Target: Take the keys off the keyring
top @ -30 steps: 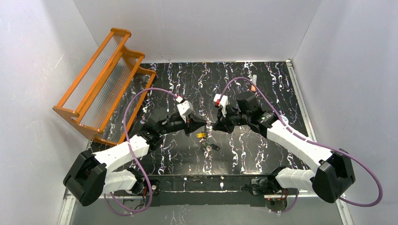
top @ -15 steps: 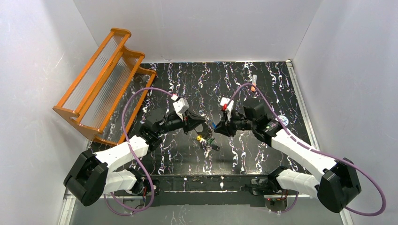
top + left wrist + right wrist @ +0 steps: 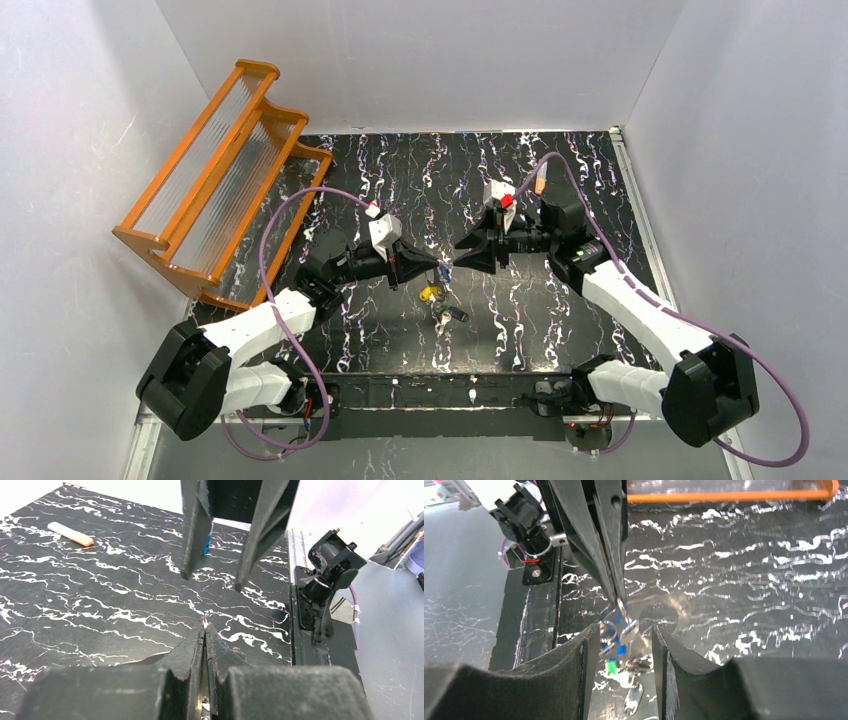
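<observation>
My left gripper (image 3: 432,266) is shut on the thin grey keyring (image 3: 680,606), which shows only as a blurred loop in the right wrist view; a metal glint sits at the tips in the left wrist view (image 3: 205,625). The keys (image 3: 440,298) hang below it in a bunch, with yellow, blue and green heads (image 3: 618,652) and a plain silver one (image 3: 633,700). My right gripper (image 3: 462,251) is open, facing the left one at close range. In its own view (image 3: 621,636) the key bunch lies between its fingers; I cannot tell whether they touch.
An orange rack (image 3: 220,180) stands at the far left of the black marbled table (image 3: 420,170). A small orange-and-white tube (image 3: 70,533) lies at the far right side, also seen from above (image 3: 541,182). The arm bases line the near edge.
The right wrist has swung toward the far side and the gripper now sits level, facing the left gripper. The left gripper has stayed nearly in place, holding the ring; the keys have shifted slightly.
</observation>
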Controlling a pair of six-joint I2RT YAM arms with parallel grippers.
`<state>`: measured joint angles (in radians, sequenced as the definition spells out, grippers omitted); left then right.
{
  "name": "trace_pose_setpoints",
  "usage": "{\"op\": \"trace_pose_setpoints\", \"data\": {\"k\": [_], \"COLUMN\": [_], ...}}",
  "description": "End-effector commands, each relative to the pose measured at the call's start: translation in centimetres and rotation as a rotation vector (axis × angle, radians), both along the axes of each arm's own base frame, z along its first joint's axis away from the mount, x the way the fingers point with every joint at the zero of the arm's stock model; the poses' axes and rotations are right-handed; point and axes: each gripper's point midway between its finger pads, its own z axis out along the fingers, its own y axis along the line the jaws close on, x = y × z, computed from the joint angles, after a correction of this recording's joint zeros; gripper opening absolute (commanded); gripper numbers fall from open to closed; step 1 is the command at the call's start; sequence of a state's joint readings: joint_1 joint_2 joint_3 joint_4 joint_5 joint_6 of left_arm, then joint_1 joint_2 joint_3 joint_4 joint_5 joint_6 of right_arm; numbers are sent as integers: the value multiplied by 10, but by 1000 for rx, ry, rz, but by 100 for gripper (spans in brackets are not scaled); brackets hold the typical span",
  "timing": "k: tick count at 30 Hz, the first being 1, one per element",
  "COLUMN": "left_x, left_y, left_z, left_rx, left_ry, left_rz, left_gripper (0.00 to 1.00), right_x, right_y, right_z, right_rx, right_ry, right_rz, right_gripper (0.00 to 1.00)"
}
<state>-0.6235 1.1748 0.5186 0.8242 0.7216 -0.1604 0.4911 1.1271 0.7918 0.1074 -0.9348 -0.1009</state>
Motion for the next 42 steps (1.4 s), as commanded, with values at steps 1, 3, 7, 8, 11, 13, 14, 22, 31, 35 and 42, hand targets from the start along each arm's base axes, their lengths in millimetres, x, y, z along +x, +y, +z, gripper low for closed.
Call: {"op": "trace_pose_setpoints", "data": {"k": [1,3,7,8,11,13,14,22,31,35,42], "left_x": [-7,-8,-8,-8,-9,-10,-11,-11,-9,-7,-6], "left_y": [-3,-3,-4,-4,-5,-5,-5,-5,-4,-4,-4], "left_z": [29,30,33,34,37,39,39,44,44,42,41], "left_rx": [-51,-53,-57,-60,-65,-71,-73,-92,-101,-98,-97], "left_ry": [-93,-95,-95,-97,-96,-97,-96,-98,-97,-97,-93], "left_rz": [-64,-70,-76,-77,-86,-89,-92,-95,-77,-64,-58], "left_gripper": [0,0,0,0,0,0,0,0,0,0,0], "right_x": [-5,-6,-9,-10,-10,-9,-9,-11,-17,-20,-23], "right_y": [11,13,15,15,16,17,18,27,28,26,25], "right_z": [28,25,23,21,16,13,11,-2,-6,-7,-7], "right_rx": [83,88,98,97,96,96,95,88,87,88,89], "right_ry": [-72,-64,-53,-49,-37,-32,-28,6,20,15,11], "right_rz": [128,153,191,196,209,213,214,254,280,280,280], "right_gripper": [51,51,46,45,40,37,36,29,25,26,30]}}
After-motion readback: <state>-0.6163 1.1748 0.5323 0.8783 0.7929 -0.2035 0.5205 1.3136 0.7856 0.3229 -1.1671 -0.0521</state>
